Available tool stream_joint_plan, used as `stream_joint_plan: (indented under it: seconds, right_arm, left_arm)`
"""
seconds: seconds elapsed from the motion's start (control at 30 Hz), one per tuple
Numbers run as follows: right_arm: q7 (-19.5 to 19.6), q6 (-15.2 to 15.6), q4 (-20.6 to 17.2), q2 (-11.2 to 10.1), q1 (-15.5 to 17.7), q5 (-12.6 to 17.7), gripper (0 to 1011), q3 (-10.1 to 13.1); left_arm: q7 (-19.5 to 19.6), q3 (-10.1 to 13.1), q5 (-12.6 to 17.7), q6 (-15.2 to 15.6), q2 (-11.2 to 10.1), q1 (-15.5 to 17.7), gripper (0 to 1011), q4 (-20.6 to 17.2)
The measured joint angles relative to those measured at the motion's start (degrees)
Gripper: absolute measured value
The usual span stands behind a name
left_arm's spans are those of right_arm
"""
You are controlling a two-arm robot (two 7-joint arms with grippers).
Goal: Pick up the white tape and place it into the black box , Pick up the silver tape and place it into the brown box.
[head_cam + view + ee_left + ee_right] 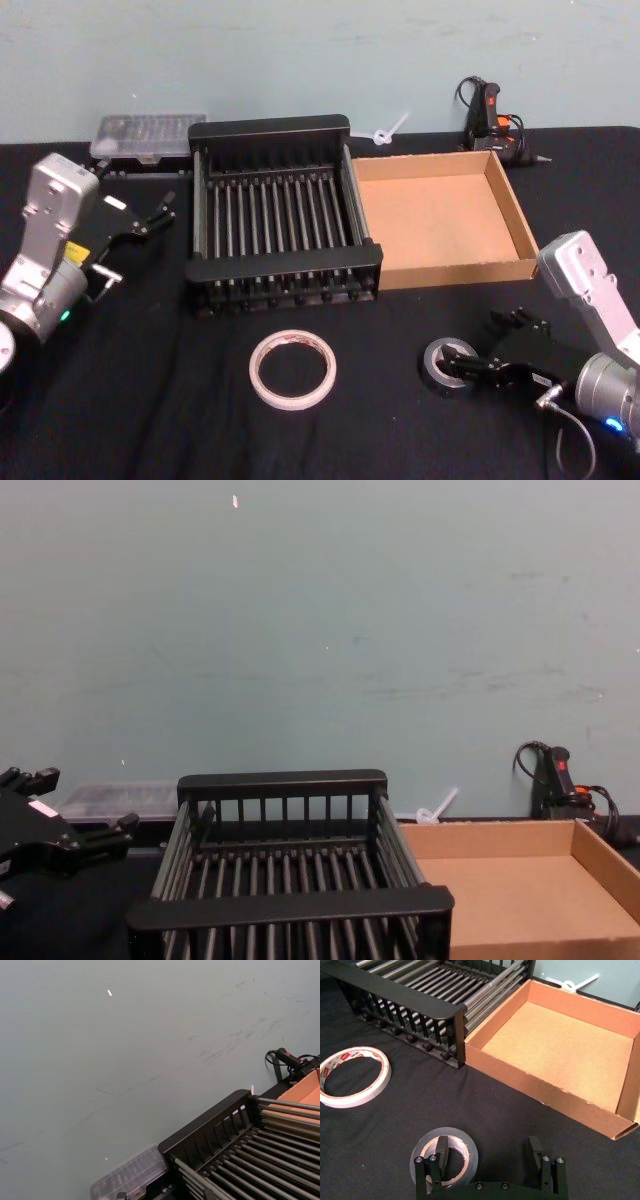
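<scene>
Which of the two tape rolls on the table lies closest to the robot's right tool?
The silver tape: the smaller, thicker grey roll, lying right at the open right tool. The white tape, a wider flat ring, lies farther off in front of the black box.

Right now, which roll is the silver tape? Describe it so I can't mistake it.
Start at the brown box; the silver tape lies on the black cloth just in front of it, at the open right gripper. It is smaller, thicker and grey, unlike the flat white tape further left.
</scene>
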State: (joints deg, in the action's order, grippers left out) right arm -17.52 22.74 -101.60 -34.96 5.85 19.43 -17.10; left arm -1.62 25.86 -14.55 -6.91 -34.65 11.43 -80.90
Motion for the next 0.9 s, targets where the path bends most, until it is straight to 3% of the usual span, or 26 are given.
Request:
stream_joint_plan:
  seconds: [0.9]
  right_arm:
    - [-1.59,1.35,0.37,1.25,0.05,-2.54,1002,0.65]
  left_arm:
    - [0.0,0.0,0.0,0.0,0.0,0.0,1001,0.0]
